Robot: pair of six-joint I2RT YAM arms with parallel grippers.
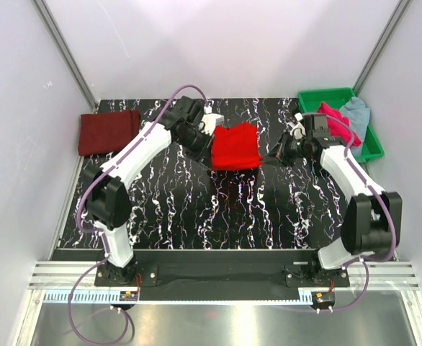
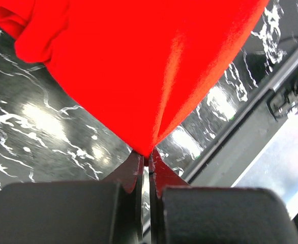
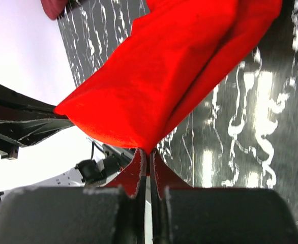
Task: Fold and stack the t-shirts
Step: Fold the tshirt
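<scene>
Two claws, both mine, both clamped on one item. Item 1: red t-shirt (image 1: 235,146), over the far middle of the marbled black table (image 1: 196,209), spanning the gap between my claws. Left claw (image 2: 148,157): fingers pressed together on a pinched point of the shirt's left edge. Seen from that wrist, the cloth fans up and away from the tips in a broad smooth sheet. Right claw (image 3: 149,152): likewise closed tight, biting a corner on the shirt's right edge, with the cloth rising from the tips in folded layers. Whether the shirt's middle touches the table or hangs just over it, I cannot tell. Left arm (image 1: 142,148): elbow bent above its base at the near left, forearm slanting out toward the far middle, wrist turned right into the shirt. Right arm (image 1: 348,173): elbow bent at the near right, forearm running far and leftward, wrist pointing left at the shirt. Item 2: maroon t-shirt (image 1: 109,131), folded flat at the far left edge of the table, well apart from my left claw. Items 3 and 4: magenta-pink t-shirt (image 1: 337,119) and grey-blue t-shirt (image 1: 356,114), bunched side by side in the green tray (image 1: 326,92) at the far right corner, close beside my right wrist.
</scene>
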